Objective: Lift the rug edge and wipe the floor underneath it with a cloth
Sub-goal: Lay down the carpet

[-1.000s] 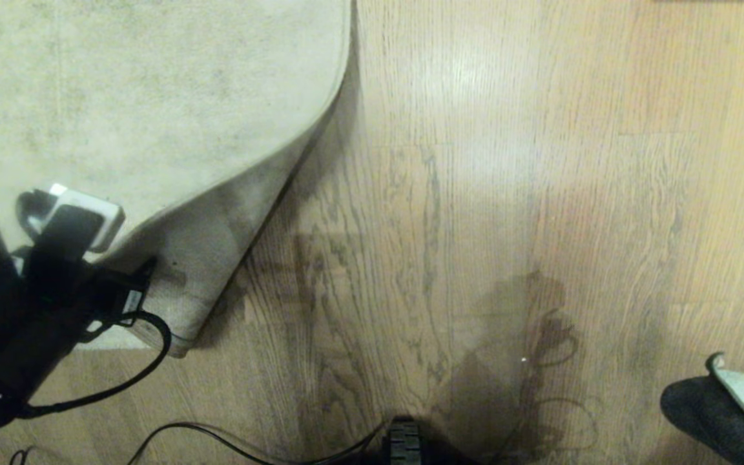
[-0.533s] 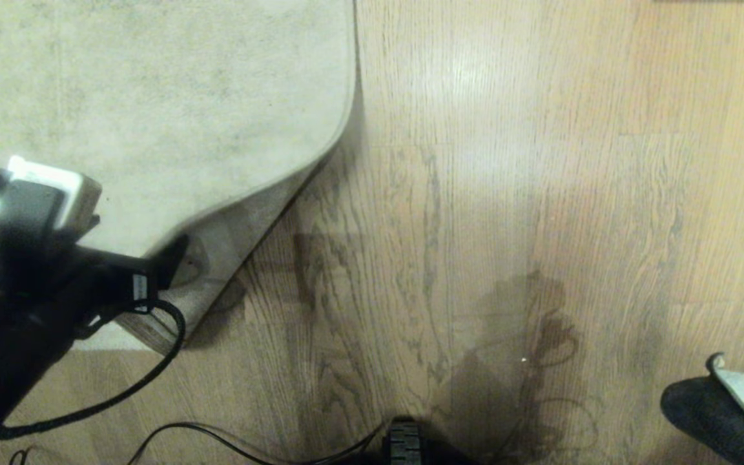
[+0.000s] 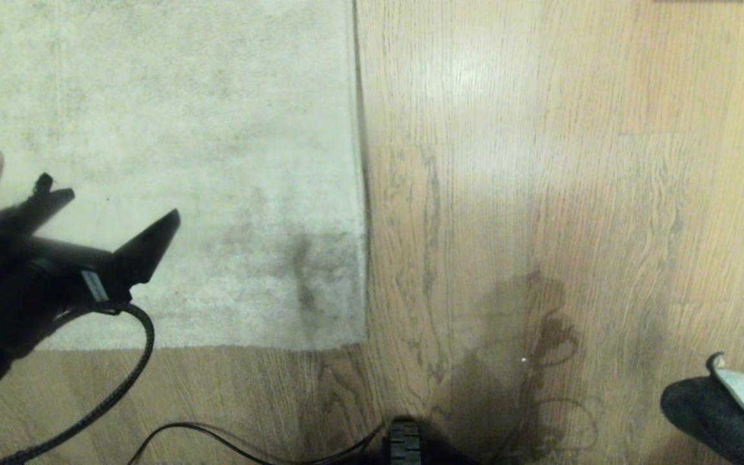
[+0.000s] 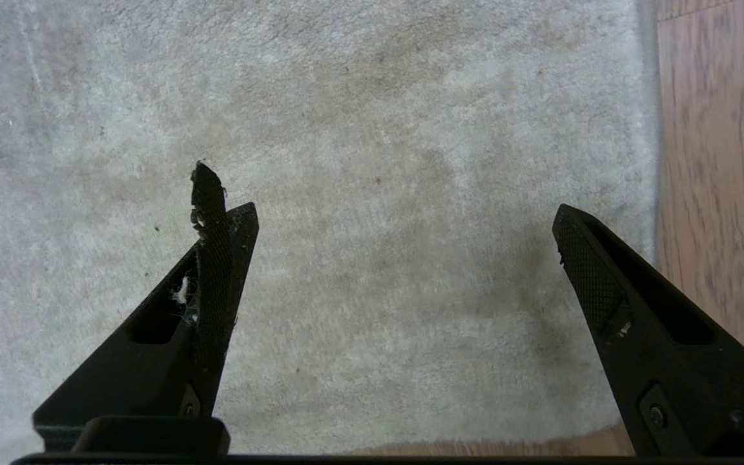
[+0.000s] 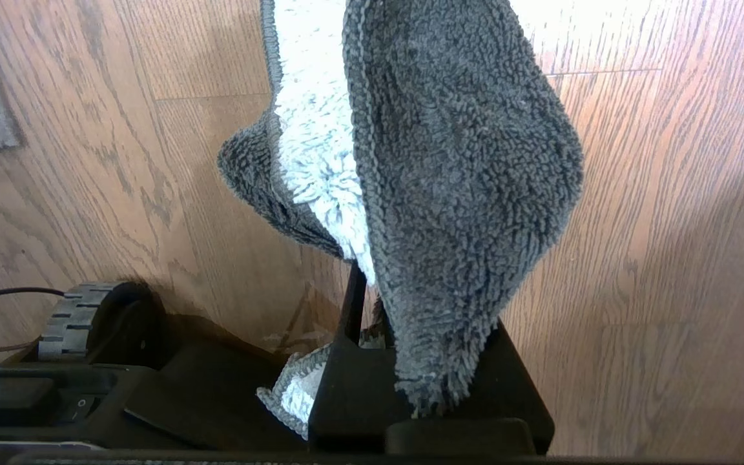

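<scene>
The left arm reaches in from the left edge of the head view with its left claw point(image 3: 113, 216) spread wide — black tapered fingers point(image 4: 217, 284) far apart, gripping nothing — while the right claw point(image 5: 362, 310) sits higher, pinched together.

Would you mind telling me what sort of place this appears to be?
Probably a room in a home: a pale short-pile rug lies flat on wood-grain plank floor, with a cleaning cloth in use.

No legible text, label or sign anywhere.
</scene>
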